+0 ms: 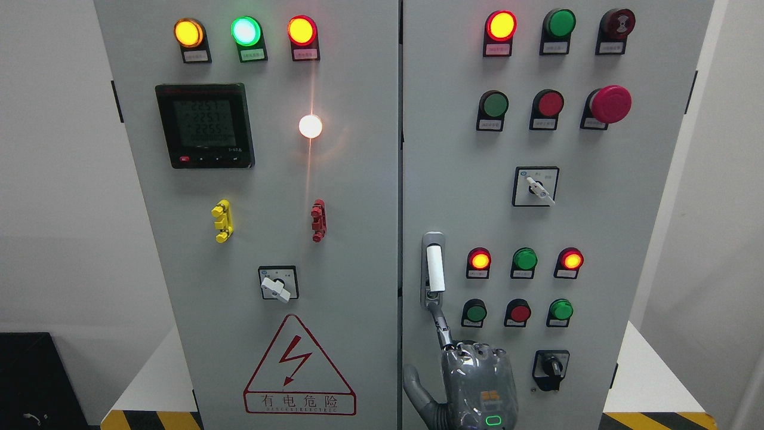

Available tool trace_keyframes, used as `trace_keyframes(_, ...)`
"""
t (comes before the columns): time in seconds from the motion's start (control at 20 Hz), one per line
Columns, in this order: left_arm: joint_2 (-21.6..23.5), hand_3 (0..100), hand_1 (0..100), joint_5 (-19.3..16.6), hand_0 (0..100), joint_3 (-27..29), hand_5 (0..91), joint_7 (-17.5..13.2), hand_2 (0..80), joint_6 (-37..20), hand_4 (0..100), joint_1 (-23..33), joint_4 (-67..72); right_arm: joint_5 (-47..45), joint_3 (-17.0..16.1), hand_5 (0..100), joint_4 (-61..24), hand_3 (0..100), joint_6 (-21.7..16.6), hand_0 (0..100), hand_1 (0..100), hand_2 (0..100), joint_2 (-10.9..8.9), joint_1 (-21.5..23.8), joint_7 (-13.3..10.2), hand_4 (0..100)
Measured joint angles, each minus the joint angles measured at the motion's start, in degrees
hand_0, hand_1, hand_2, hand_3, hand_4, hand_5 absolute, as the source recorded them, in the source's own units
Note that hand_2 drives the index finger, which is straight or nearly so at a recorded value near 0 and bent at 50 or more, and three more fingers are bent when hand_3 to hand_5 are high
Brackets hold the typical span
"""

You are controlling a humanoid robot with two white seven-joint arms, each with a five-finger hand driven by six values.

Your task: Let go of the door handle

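Note:
The door handle (435,269) is a white upright bar in a grey metal mount on the left edge of the right cabinet door (597,227). My right hand (471,370) comes up from the bottom edge just below it, its back towards me and its thumb (415,388) out to the left. One finger (440,325) stretches up to the lower end of the handle mount and ends there. No finger wraps the white bar, and the hand holds nothing. The other fingers are hidden behind the knuckles. My left hand is out of view.
The right door carries lamps, push buttons, a red mushroom button (609,104) and two rotary switches (536,186) (550,370). The left door (268,239) has a meter (205,125), a rotary switch (278,283) and a warning triangle (298,370). White platform edges with hazard stripes flank the cabinet.

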Motion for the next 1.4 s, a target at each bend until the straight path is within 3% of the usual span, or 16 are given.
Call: trace_keyframes(1.4,0.00,0,56,0.00,12,0.00,0.0,0.00,0.0,-0.01,0,0.00,0.00,0.01,-0.04,100,-1.60,100,-0.14,41,36,19,-0.01,-0.03,0.31,100)
